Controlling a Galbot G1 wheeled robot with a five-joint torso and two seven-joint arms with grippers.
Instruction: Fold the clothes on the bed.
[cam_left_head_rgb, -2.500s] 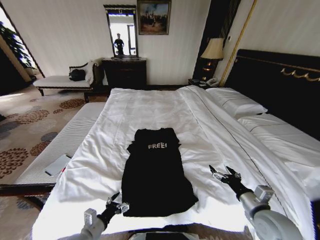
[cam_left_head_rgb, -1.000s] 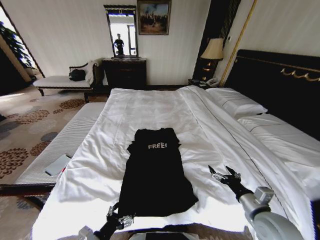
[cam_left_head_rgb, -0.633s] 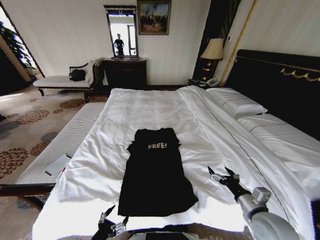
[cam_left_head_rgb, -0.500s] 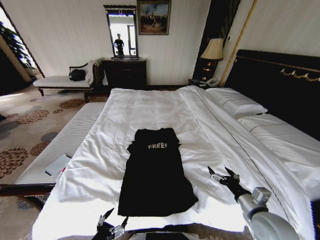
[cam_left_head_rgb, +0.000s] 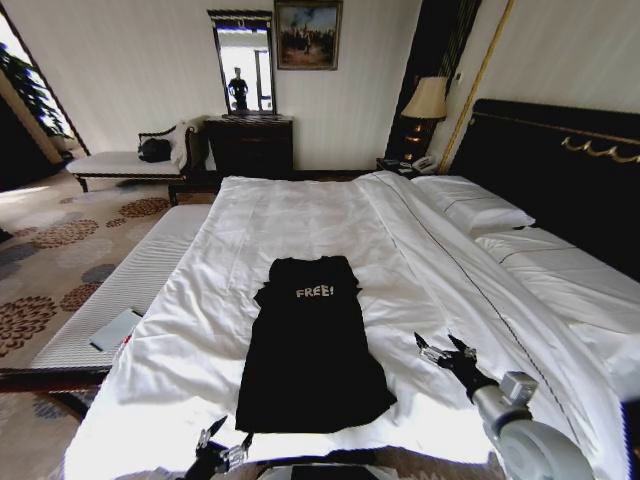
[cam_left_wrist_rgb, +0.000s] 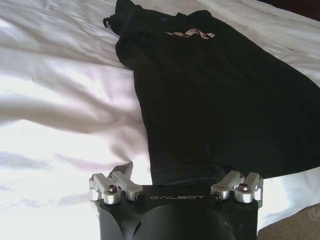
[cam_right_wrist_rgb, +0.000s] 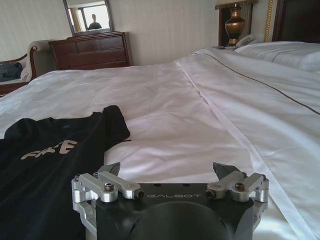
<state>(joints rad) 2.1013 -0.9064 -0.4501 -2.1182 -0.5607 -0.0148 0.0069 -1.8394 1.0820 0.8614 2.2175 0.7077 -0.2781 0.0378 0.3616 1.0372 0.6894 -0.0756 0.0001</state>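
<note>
**Q:** Grippers first, please. How do they stand?

**A:** Left gripper (cam_left_head_rgb: 224, 448) hangs at the near edge of the bed (cam_left_head_rgb: 330, 215), just off the near left corner of the T-shirt (cam_left_head_rgb: 312, 345). Its fingers are spread wide and hold nothing. In the left wrist view the left gripper (cam_left_wrist_rgb: 176, 186) looks along the shirt from the hem (cam_left_wrist_rgb: 235, 170), with the hem just ahead of it. Right gripper (cam_left_head_rgb: 447, 353) hovers over the white duvet (cam_left_head_rgb: 200, 330) to the right of the shirt, a little apart from it, also wide open and empty.

**Q:** What has changed a moment ago?

**A:** The left arm came back and down. A few seconds before, the left gripper was over the duvet beside the hem; now it is lower, at the bed's near edge. The right gripper moved only a little toward the shirt. The shirt itself did not move.

**Q:** And where is the shirt?

**A:** It lies flat near the middle of the bed's near half, collar toward the far edge, the "FREE!" lettering (cam_left_head_rgb: 314, 292) facing up. The sleeves look already turned in, so it is a long narrow shape.

**Q:** What does it mean for the folding?

**A:** I think the left gripper is lining up to take the hem, with the right one ready at the other side. No grasp is made yet.
</note>
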